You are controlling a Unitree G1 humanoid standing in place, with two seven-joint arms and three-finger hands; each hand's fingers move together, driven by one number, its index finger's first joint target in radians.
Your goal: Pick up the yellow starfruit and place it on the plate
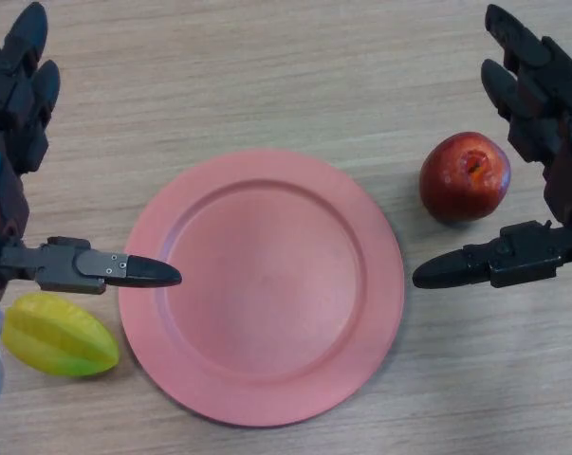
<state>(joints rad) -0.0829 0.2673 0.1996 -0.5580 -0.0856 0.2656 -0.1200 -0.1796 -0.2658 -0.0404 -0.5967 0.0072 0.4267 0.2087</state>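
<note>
While starfruit (58, 336) lies untouched at the table's near-left edge beside the plate (267, 379) | left hand (20, 114) wide above it, we judge pre-grasp | right hand (542, 133) wide, empty, beside apple (464, 177).

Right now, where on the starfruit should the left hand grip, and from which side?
Probably across its middle, coming down from above. The starfruit lies on its side on the table, long axis running left-right, beside the plate rim. Its ends taper, so the thicker middle looks the surest hold. The left hand is open above it, thumb over the plate edge; the right hand is open by the apple.
</note>
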